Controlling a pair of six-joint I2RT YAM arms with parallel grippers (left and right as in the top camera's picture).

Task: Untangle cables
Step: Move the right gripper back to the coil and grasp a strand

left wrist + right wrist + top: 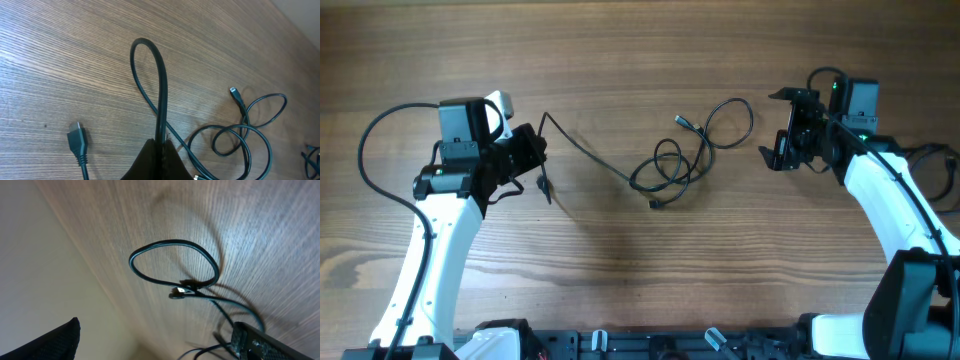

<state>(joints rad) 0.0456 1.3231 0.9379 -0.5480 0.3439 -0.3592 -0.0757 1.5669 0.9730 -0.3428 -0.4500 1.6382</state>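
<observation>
Holding: left gripper [530, 160] shut tight on one of the cables [665, 165], with the cord pinched right at the fingertips [160, 155].
Held cord: sticking out ahead of the left fingertips, bending over in a narrow hairpin loop [146, 44], then coming back down beside itself.
Long way of the held cord: slanting away from the left gripper toward the right gripper [778, 128] and running into the tangle.
Tangle: lying flat between the two grippers, well ahead of the left fingertips and closer to the right gripper's side.
Loose plug [76, 140]: just beside the left fingertips, blunt end pointing ahead, away from the gripper. Cannot tell if hanging or lying down.
Silver-tipped plug [682, 121]: at the edge of the tangle, tip pointing back toward the left gripper's side.
Right gripper: fingers spread wide apart, nothing between them, touching no cord.
Big loop [172, 242]: egg-shaped, near the right gripper's tips but apart from them.
Look of the cables: thin, black, smooth and bendy, curled in round loops crossing over each other.
Table [620, 280]: light brown wood with fine straight lines in it.
</observation>
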